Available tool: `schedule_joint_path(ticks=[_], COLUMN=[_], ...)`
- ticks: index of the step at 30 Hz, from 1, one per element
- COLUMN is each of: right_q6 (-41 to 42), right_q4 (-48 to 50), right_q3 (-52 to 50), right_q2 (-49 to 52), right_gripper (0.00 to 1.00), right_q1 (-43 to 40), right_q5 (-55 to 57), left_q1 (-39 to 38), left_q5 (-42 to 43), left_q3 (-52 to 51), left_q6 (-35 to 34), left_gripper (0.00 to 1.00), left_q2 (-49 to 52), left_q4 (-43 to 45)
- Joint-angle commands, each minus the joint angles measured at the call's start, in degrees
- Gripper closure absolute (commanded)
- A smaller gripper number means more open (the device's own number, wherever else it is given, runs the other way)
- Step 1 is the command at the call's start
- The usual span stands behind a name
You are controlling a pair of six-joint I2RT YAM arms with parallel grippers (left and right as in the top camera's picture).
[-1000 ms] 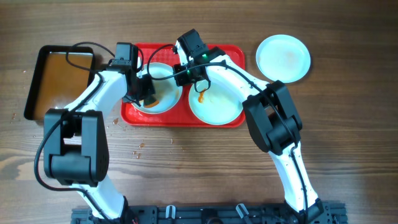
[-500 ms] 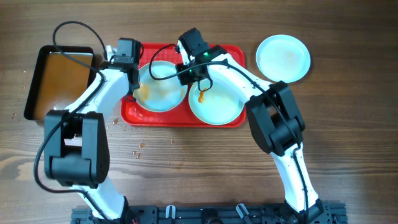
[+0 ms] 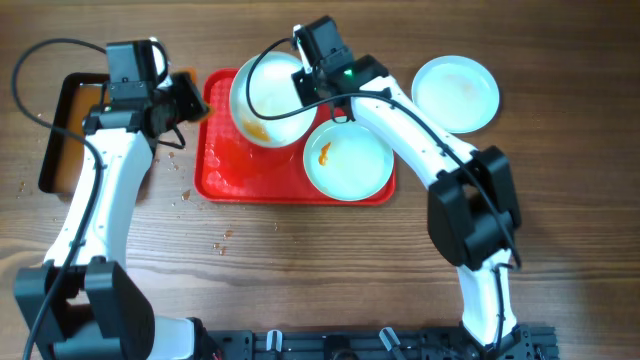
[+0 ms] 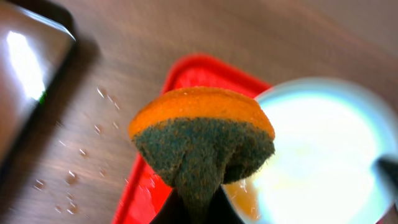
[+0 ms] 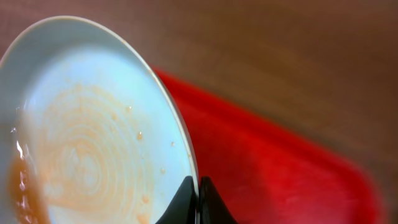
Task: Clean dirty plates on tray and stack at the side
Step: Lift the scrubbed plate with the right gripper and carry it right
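Three plates were in play. One (image 3: 455, 92) sat on the table, well apart to the right of the tray (image 3: 225, 170). One (image 3: 350, 170) lay flat in the tray's right half with an orange smear on it. The third (image 3: 265, 95) was tilted over the tray's upper middle, its rim pinched thin between the fingers of the right claw (image 5: 198, 198). The left claw (image 4: 194, 208) was pressed shut on a sponge (image 4: 202, 134), which hung over the table between the pan (image 3: 45, 150) and the tray.

To wipe well, I judged the sponge should come in with its orange side flat to the tilted plate. It should start at the orange pool (image 3: 255, 128) near the low edge, while the right claw braced against the push. That grip was only on the rim, so hard pressure could twist the plate loose.

Much was hard to read:
- Both wrist views were blurred and showed only the tips of the fingers.
- The held plate's underside was out of sight.
- Whether its low edge touched the tray could not be told.
- The far plate's cleanliness was unclear.
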Motion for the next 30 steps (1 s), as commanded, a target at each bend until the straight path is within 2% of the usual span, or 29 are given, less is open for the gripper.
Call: schedule_joint_path(ticks=[1,6,11,15,19,30], right_q6=[-10.0,-26.8,-45.5,-54.9,-56.6,-48.6], right_q4=[1.9,6.6,15.9,23.4,24.5,22.4], right_q3=[0.0,0.0,0.0,0.0,0.0,0.0], right_q2=[-6.6,-11.2,-11.7,-11.7,-11.7,-11.7], right_gripper=[0.96,0.96,0.96,0.96,0.96,0.96], right_q1=[0.4,2.7,6.4,9.6,12.0,11.6], right_q5=[11.4,24.1,42.5,47.4,48.7,48.9], left_q1=[-0.6,-1.9,-2.6,-2.6,-2.6,-2.6], left_q5=[4.5,4.7,4.7,4.7,4.7,4.7], left_q3=[-0.1,-0.1,-0.1,-0.1,-0.1,-0.1], left_q6=[-0.9,-0.9,-0.9,-0.9,-0.9,-0.9], left_gripper=[0.96,0.96,0.96,0.96,0.96,0.96], left_q2=[2.7,6.3,7.7,7.7,7.7,7.7], left_q4=[-1.2,-1.2,-1.2,-1.2,-1.2,-1.2])
